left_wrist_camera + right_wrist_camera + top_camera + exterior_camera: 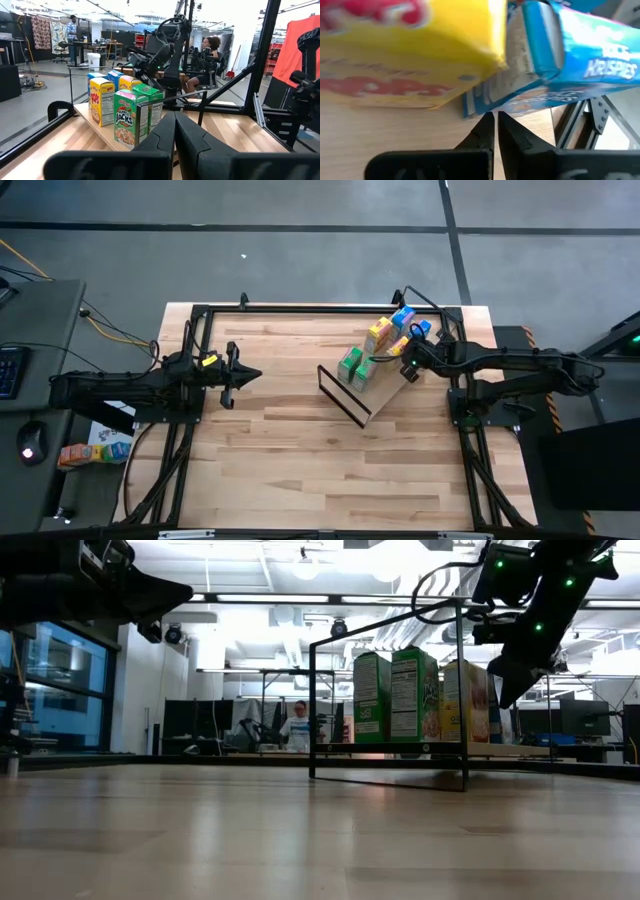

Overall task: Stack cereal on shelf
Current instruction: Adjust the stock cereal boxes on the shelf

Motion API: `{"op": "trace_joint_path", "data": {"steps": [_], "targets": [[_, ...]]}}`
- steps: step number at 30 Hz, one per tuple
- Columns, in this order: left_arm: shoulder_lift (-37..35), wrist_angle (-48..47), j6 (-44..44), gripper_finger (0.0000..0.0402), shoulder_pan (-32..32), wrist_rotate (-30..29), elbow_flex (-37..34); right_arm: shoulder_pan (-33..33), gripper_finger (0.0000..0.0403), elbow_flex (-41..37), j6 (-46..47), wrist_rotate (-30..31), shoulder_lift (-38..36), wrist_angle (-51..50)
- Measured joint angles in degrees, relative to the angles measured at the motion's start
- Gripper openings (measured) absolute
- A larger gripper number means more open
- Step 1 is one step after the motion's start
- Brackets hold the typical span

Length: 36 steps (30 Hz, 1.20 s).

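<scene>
Standing upright on your shelf, right of centre: cereal, grouped for stacking. Right end effector beside it, left end effector centre-left, both pressed together, empty.

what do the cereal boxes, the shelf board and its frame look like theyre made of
Cereal boxes: apparently thin cardboard with a glossy print, going by the folded edges and bright graphics.
Shelf board: pale wood, matte, with faint grain, much like the tabletop.
Frame: probably metal, thin straight black bars, finish looks painted or coated.
</scene>
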Motion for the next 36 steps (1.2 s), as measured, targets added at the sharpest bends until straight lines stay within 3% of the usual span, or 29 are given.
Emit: {"op": "trace_joint_path", "data": {"steps": [14,19,36], "targets": [[0.0,-0.1,0.0,0.0,0.0,0.0,0.0,-3.53,0.0,0.04,-4.54,-1.39,0.0,5.19],[0.0,-0.24,0.02,0.0,0.0,0.0,0.0,-3.57,0.0,0.07,-3.89,-1.79,0.0,0.76],[0.02,-0.42,0.02,0.0,0.0,0.0,0.0,-4.46,0.0,0.11,-1.39,-3.53,-0.85,0.33]]}}
